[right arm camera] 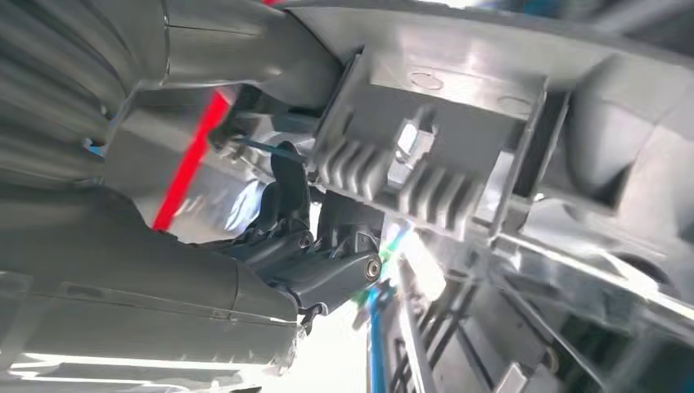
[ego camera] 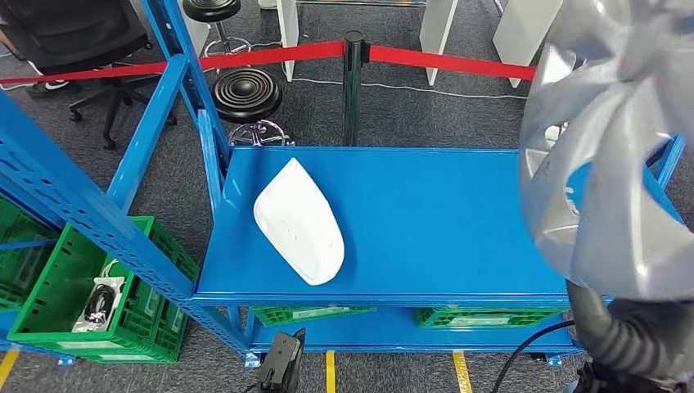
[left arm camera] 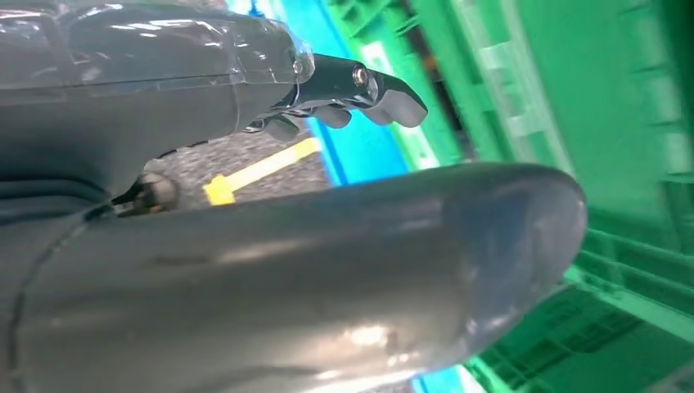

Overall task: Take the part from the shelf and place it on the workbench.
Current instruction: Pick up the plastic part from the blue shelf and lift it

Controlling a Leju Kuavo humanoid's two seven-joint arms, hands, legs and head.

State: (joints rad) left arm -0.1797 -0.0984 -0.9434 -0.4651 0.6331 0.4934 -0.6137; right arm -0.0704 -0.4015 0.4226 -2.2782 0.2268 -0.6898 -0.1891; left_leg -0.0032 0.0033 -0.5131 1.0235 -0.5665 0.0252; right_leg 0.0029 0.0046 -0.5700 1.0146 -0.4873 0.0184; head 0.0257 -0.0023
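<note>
My right hand [right arm camera: 245,270] grips a grey moulded plastic part [right arm camera: 458,131] with ribs and clips on its inner side. In the head view that grey part [ego camera: 606,155] looms large and blurred at the right, raised above the right end of the blue workbench [ego camera: 442,213]. A white curved shell part [ego camera: 299,221] lies on the left half of the bench top. My left hand [left arm camera: 262,262] hangs low beside a green crate [left arm camera: 589,123], fingers [left arm camera: 360,86] loosely apart with nothing in them.
The blue shelf frame [ego camera: 106,205] stands at the left with a green crate [ego camera: 98,303] in it. More green crates [ego camera: 483,315] sit under the bench. Behind it are a red barrier tape [ego camera: 270,56] on a black post [ego camera: 353,82], stools and a chair.
</note>
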